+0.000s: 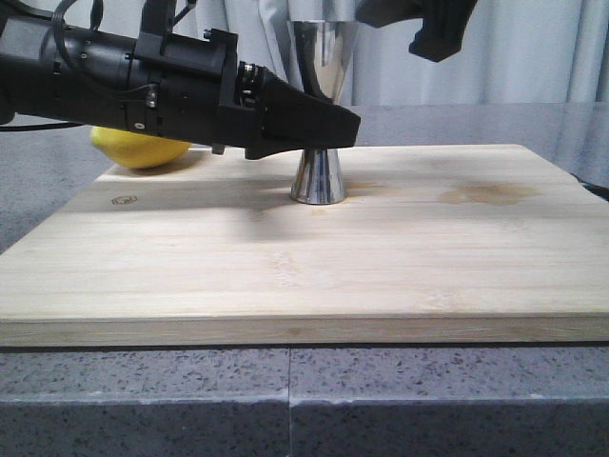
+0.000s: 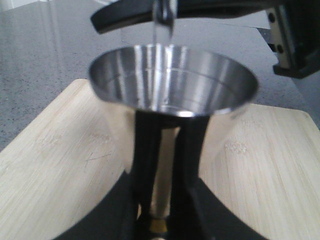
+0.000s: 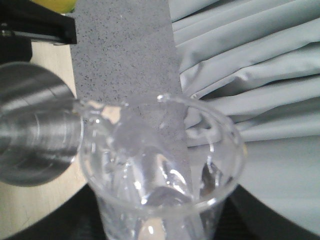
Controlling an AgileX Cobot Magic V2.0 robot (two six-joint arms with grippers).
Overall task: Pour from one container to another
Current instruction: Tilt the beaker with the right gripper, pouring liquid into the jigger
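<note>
The steel jigger (image 1: 319, 177) stands upright on the cutting board (image 1: 400, 267), its waist between my left gripper's fingers. My left gripper (image 1: 331, 124) reaches in from the left and is shut on that waist. In the left wrist view the jigger's open upper cup (image 2: 172, 75) fills the middle. The clear glass beaker (image 3: 160, 165) is held in my right gripper (image 3: 162, 222), tilted with its lip over the jigger (image 3: 35, 130). The beaker's lip (image 2: 163, 17) hangs just above the cup, and a thin clear stream seems to fall from it. In the front view only part of my right gripper (image 1: 436, 29) shows.
A yellow lemon (image 1: 143, 149) lies on the board's far left corner, behind my left arm (image 1: 95, 81). The board rests on a grey speckled counter (image 1: 285, 400). A pale curtain (image 3: 250, 65) hangs behind.
</note>
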